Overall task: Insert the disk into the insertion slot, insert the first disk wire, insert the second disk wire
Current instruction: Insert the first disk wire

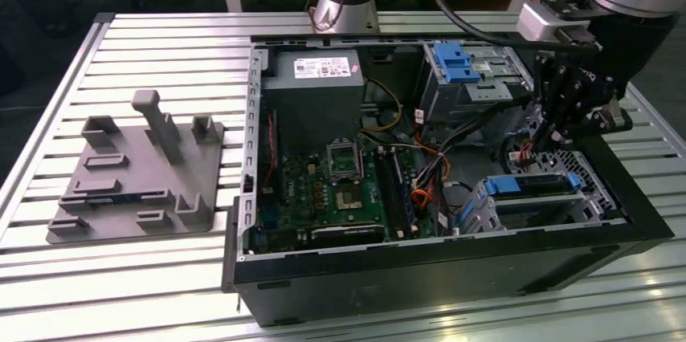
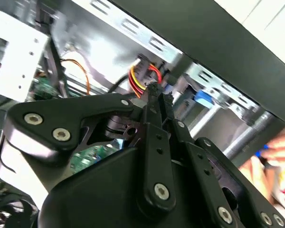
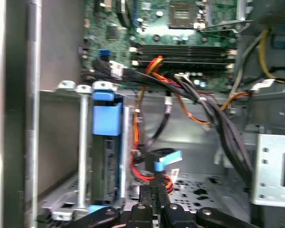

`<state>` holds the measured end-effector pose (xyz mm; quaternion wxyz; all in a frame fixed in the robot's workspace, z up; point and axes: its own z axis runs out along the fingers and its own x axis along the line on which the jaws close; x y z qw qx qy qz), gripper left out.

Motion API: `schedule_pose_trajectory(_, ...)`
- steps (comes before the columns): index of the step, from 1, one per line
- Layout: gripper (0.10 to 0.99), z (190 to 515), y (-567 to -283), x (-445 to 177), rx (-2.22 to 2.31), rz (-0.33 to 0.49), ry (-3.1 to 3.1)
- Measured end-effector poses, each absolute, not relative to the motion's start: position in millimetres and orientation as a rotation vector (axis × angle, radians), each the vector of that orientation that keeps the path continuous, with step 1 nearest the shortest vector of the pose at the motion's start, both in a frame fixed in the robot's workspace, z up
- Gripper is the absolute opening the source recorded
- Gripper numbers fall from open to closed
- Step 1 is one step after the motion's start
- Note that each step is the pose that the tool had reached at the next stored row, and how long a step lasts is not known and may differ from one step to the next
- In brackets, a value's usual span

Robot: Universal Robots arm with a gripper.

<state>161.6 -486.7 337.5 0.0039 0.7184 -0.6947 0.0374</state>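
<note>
Black linkage of the gripper (image 2: pixel 154 95) sits closest in the second wrist view. The fingers (image 2: pixel 157 142) are drawn narrow and, as far as can be judged, pinched on the plug of the red-yellow disk wire (image 2: pixel 138 80). Inside the open computer case (image 1: pixel 429 278) on the desk (image 1: pixel 161 45), the disk (image 1: pixel 532 185) is seated in the insertion slot (image 1: pixel 600 193), blue carrier uppermost. In the exterior view the gripper hangs just beside the slot's end.

Assessment: wire step in hand. Recommend keeping the plug square to the disk's socket, pressing straight in, and holding slack clear of the neighbouring black cables (image 3: pixel 228 133).
</note>
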Motion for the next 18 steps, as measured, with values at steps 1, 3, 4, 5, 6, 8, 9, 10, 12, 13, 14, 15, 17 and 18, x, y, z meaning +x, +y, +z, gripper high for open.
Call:
schedule_pose_trajectory(1, 0.165, 337.6, -487.5, 161.5, 2.257, 0.109, -2.183)
schedule_pose_trajectory(3, 0.165, 337.6, -488.2, 161.0, 2.259, 0.108, -2.184)
schedule_pose_trajectory(4, 0.165, 337.6, -488.3, 161.0, 2.259, 0.108, -2.184)
schedule_pose_trajectory(5, 0.165, 337.6, -488.3, 161.0, 2.259, 0.108, -2.184)
schedule_pose_trajectory(6, 0.165, 337.6, -488.3, 160.9, 2.259, 0.108, -2.184)
schedule_pose_trajectory(8, 0.165, 337.6, -489.2, 159.8, 2.258, 0.108, -2.184)
schedule_pose_trajectory(9, 0.165, 337.6, -491.7, 159.3, 2.259, 0.108, -2.184)
schedule_pose_trajectory(10, 0.165, 337.5, -494.1, 159.0, 2.26, 0.105, -2.186)
schedule_pose_trajectory(12, 0.165, 337.6, -498.0, 159.1, 2.269, 0.087, -2.195)
schedule_pose_trajectory(13, 0.165, 337.6, -499.7, 159.0, 2.274, 0.077, -2.2)
schedule_pose_trajectory(14, 0.165, 337.8, -501.3, 159.0, 2.278, 0.067, -2.205)
schedule_pose_trajectory(15, 0.165, 338.8, -502.8, 158.9, 2.281, 0.062, -2.208)
schedule_pose_trajectory(17, 0.165, 341.2, -506.2, 158.2, 2.282, 0.058, -2.21)
schedule_pose_trajectory(18, 0.165, 342.3, -507.8, 158.0, 2.283, 0.058, -2.21)
